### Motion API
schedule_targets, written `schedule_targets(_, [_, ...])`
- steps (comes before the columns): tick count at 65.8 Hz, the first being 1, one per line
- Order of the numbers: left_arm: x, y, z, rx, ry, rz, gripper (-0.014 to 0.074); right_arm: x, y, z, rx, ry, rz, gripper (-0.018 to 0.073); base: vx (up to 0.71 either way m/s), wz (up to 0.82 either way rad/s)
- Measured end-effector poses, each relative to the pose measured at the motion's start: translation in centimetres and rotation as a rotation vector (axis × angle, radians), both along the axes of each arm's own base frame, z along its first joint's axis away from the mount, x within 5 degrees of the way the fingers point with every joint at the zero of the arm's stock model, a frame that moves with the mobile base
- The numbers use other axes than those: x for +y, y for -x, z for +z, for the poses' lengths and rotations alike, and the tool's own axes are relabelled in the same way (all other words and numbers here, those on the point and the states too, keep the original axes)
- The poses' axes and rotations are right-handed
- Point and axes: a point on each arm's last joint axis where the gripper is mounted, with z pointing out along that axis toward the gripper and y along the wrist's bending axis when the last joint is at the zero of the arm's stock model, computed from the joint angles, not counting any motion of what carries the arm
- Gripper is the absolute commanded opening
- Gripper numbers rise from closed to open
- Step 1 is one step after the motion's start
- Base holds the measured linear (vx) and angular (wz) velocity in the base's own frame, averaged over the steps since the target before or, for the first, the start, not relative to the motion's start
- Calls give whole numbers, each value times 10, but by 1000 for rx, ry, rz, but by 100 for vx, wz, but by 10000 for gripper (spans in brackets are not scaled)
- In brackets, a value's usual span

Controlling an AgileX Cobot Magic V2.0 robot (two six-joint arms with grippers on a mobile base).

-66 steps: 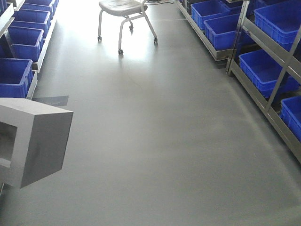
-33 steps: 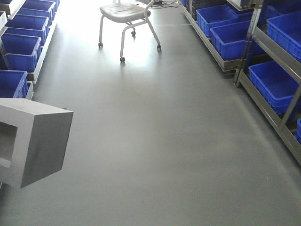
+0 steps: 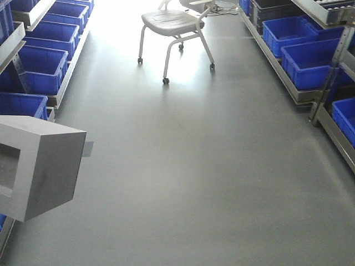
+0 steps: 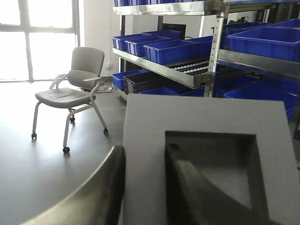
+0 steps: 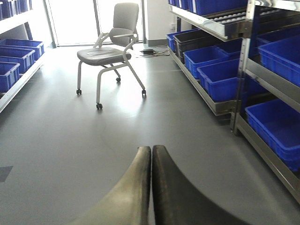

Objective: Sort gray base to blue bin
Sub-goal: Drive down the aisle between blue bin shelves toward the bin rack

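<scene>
- Gray and matte, the gray base fills the lower left of your front view. It is carried above the floor, with its recessed face turned toward the left edge of that view.
- Check the left gripper in its wrist view. One finger lies against the outer side of the base. The other finger reaches into the square recess, so the jaws clamp the thick rim between them.
- Check the right gripper in its wrist view. Its two fingers are pressed together along their length, with nothing between them and only bare floor beyond.
- Locate the nearest blue bin just behind the base on the left, on the lowest level of the left rack. The base is outside it and rests in no bin.
- Across the aisle, you see further blue crates in a row on the lowest level of the right rack, well apart from the base.
- At the far end of the aisle, a gray wheeled chair stands between the two racks, in bright light.
</scene>
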Motion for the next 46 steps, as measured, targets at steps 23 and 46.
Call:
schedule_targets(23, [0, 0, 0, 0, 0, 0, -6, 0, 0, 0, 0, 0, 0, -5, 39, 10])
schedule_targets(46, [0, 0, 0, 0, 0, 0, -6, 0, 0, 0, 0, 0, 0, -5, 36, -5])
